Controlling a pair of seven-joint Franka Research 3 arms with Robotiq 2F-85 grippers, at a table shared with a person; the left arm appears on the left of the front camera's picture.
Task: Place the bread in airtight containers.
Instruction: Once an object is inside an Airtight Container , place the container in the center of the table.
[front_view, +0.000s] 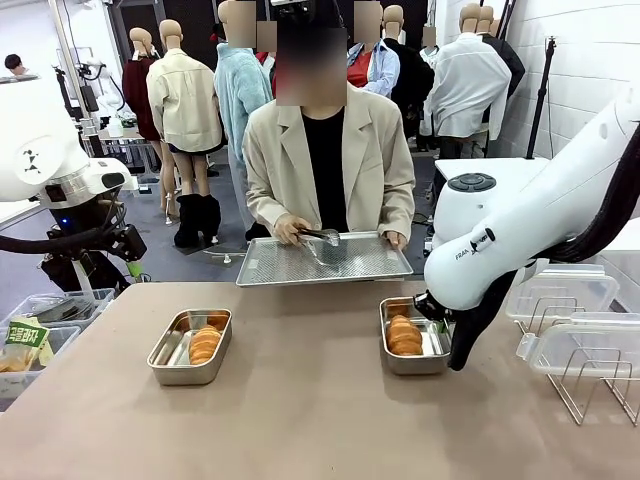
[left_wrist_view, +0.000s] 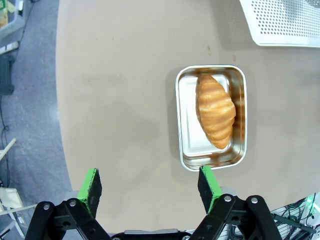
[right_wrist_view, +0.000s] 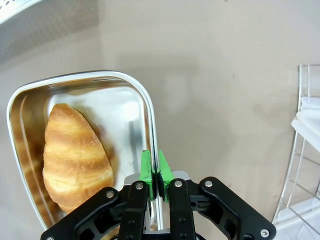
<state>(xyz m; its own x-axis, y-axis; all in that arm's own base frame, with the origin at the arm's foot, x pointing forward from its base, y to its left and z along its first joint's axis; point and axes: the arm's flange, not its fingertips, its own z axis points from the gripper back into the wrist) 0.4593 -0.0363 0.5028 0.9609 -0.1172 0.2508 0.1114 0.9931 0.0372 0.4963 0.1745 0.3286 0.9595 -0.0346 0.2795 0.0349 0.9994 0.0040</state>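
We see the right gripper (right_wrist_view: 154, 169) pinched shut on the rim of the right steel container (right_wrist_view: 120, 112). Its green pads (right_wrist_view: 145, 170) press on either side of the thin wall. The right croissant (right_wrist_view: 75, 155) lies inside that box, at 10 o'clock from the pads, along the opposite wall.

The left gripper (left_wrist_view: 149, 186) hangs above the table (left_wrist_view: 125, 100) with its fingers spread wide and nothing between them. The left steel container (left_wrist_view: 186, 145) sits at 1 o'clock from it. The left croissant (left_wrist_view: 215, 110) lies lengthwise in it, toward the 3 o'clock wall.

From the front, the right steel container is at 3 o'clock from the left steel container, well apart, and both are uncovered. At 12 o'clock across the table, a person (front_view: 330, 160) holds a perforated steel tray (front_view: 345, 265), with tongs (front_view: 322, 238) over it. At 3 o'clock from the right steel container stands a wire rack (front_view: 585, 378) carrying clear plastic lids (front_view: 560, 290).
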